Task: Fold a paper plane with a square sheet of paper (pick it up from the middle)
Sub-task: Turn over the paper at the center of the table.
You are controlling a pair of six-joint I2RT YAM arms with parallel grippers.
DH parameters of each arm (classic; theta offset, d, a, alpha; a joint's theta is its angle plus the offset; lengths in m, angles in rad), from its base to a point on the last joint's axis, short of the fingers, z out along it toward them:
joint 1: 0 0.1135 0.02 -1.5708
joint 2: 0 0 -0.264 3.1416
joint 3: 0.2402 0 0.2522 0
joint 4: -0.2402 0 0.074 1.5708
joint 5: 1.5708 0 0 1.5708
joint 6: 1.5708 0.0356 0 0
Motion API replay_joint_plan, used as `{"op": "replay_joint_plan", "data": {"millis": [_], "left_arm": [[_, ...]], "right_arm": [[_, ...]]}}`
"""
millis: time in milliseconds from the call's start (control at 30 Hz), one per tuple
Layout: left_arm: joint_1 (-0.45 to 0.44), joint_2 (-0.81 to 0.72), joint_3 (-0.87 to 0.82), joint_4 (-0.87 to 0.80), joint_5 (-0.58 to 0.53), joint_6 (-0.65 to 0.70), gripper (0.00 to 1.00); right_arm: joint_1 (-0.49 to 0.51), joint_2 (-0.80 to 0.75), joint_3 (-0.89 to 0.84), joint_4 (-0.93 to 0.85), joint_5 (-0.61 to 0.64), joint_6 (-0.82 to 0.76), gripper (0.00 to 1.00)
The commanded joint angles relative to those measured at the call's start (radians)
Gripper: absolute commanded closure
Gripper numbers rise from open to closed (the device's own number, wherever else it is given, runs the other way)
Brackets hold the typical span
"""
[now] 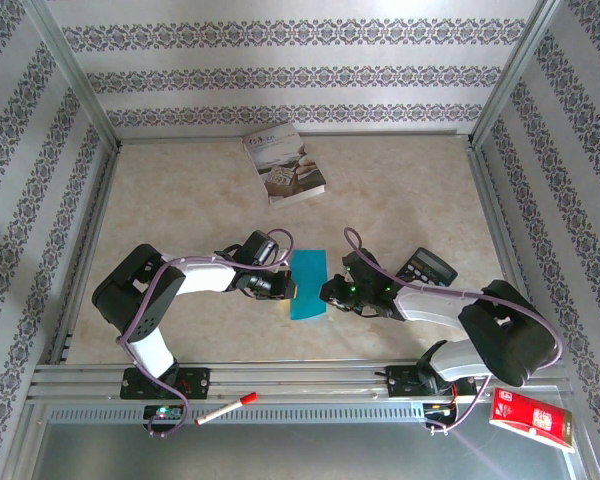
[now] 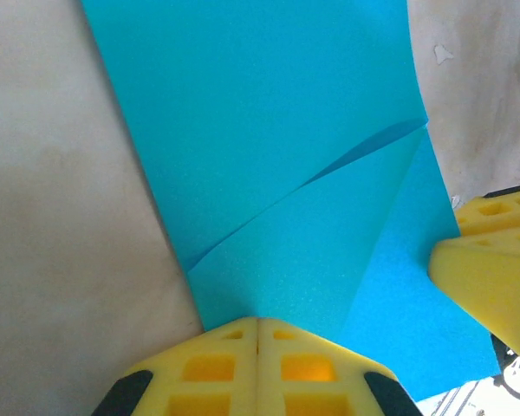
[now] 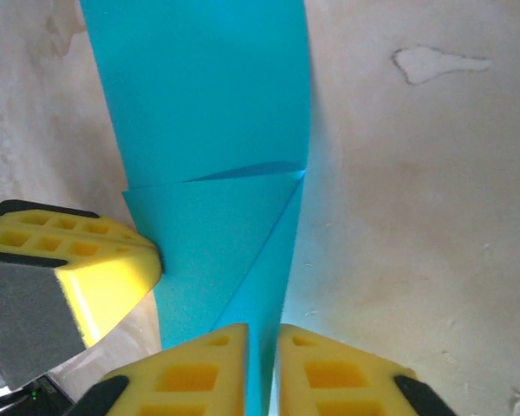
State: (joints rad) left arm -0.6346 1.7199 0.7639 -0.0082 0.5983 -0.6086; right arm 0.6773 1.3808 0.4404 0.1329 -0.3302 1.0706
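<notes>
Square sheet of paper [image 1: 308,285] lies folded to a strip on the table [image 1: 400,200], between both grippers. Left gripper [image 2: 257,334] is clenched, pinning its edge. Right gripper [image 3: 262,342] straddles the opposite edge, 1 corner flap already creased. Thin, light, floppy, slides easily; grip edges only, squeeze gently or it crumples.

Two arms with glossy black joint housings and white link shells stand on black base plates bolted to a silver aluminium rail along the bottom of the overhead view. A lilac-grey cable loops along each arm from base to wrist. A small green light glows near the right arm's wrist. The left hand [image 2: 258,334] and the right hand [image 3: 262,342] have bright yellow fingers moulded with square recessed pockets, mounted on black carriers.
</notes>
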Motion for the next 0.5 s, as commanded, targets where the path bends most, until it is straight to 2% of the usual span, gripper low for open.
{"op": "replay_joint_plan", "data": {"millis": [0, 133, 467], "left_arm": [[0.005, 0.042, -0.013, -0.125, -0.068, 0.026, 1.0], [0.005, 0.043, -0.008, -0.128, -0.066, 0.027, 1.0], [0.005, 0.043, -0.013, -0.125, -0.07, 0.023, 1.0]], "right_arm": [[-0.009, 0.017, 0.018, 0.014, 0.017, 0.01, 0.89], [-0.012, 0.016, 0.015, 0.015, 0.011, 0.018, 0.9], [0.043, -0.076, -0.072, 0.051, 0.044, 0.083, 0.81]]}}
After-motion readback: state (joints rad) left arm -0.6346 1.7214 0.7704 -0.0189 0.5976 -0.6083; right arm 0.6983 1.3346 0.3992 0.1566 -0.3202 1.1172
